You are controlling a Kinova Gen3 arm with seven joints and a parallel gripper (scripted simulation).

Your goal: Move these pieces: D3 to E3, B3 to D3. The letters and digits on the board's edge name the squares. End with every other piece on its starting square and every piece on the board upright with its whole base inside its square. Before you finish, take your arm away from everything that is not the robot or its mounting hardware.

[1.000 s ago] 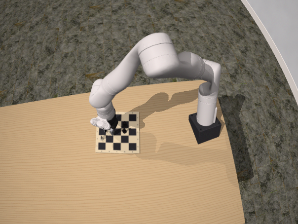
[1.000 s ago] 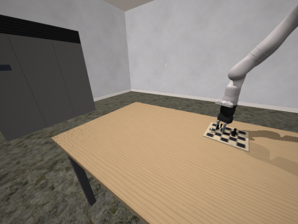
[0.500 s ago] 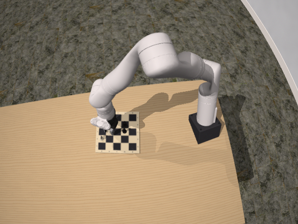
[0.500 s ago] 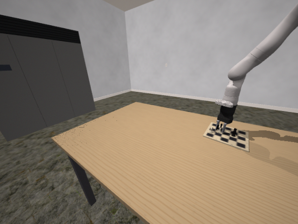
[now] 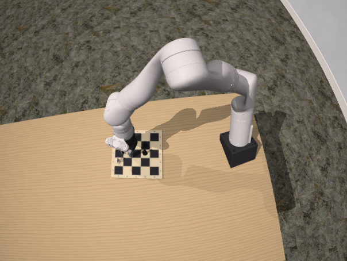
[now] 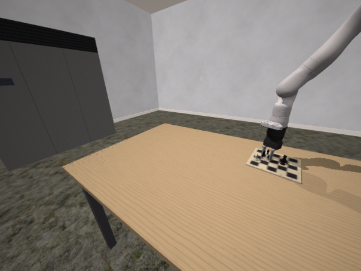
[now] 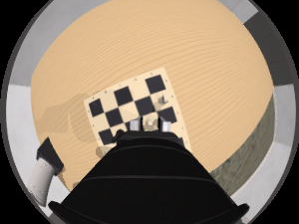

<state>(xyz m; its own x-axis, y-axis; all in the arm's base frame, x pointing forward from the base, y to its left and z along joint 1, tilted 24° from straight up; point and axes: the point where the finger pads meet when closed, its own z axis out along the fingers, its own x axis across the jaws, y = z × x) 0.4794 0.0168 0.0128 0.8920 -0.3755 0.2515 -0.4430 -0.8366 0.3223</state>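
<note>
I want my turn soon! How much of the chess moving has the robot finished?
Not sure anything is finished: the square labels on the checkered board are unreadable. Right now the open end effector straddles a small white chess piece, gripping nothing. Left: close, lift, set it down; possibly another piece too.

Top cam high, looking down; ext cam low, far across table; wrist fisheye downward. All 3 share chessboard [image 5: 159,153].
</note>
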